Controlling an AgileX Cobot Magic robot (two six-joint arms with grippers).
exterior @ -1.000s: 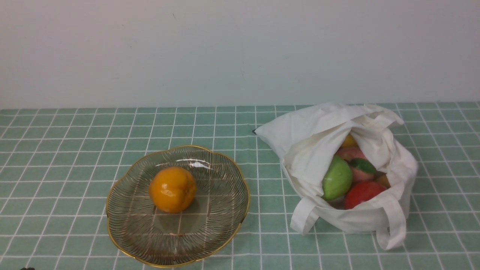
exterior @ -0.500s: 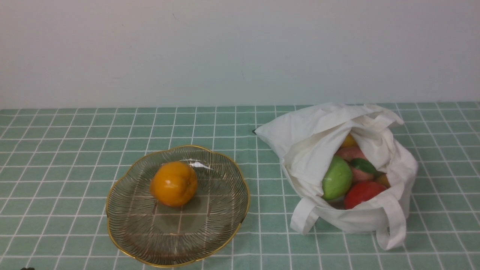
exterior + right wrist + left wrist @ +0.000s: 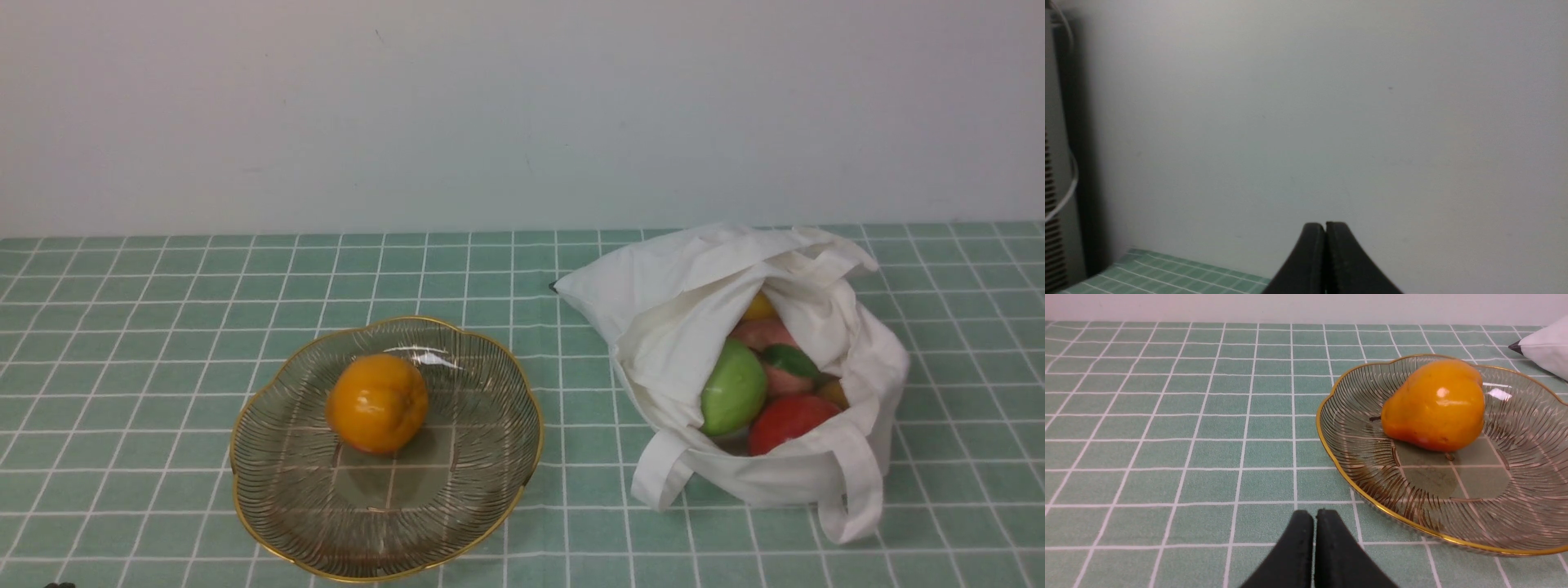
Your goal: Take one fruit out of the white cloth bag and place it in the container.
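Note:
The orange-yellow pear (image 3: 377, 403) lies on its side in the ribbed glass dish with a gold rim (image 3: 245, 482), left of centre on the checked cloth. In the left wrist view the pear (image 3: 1435, 406) shows a red blush low down and a dark stem, inside the dish (image 3: 1331, 455). The white cloth bag (image 3: 669, 302) sits to the right, mouth open. My left gripper (image 3: 1314, 512) is shut with nothing in it, low over the cloth just outside the dish. My right gripper (image 3: 1325, 224) is shut, holds nothing and faces the wall. Neither gripper shows in the front view.
Inside the bag lie a green fruit (image 3: 733, 389), a red round fruit (image 3: 788, 420), a pink peach with a leaf (image 3: 775, 351) and a yellow fruit (image 3: 759, 308). A bag handle (image 3: 853, 490) hangs toward the front. A corner of the bag (image 3: 1545, 349) shows beyond the dish.
The pear has rolled a little toward the far side of the dish and settled. The bag has not moved.

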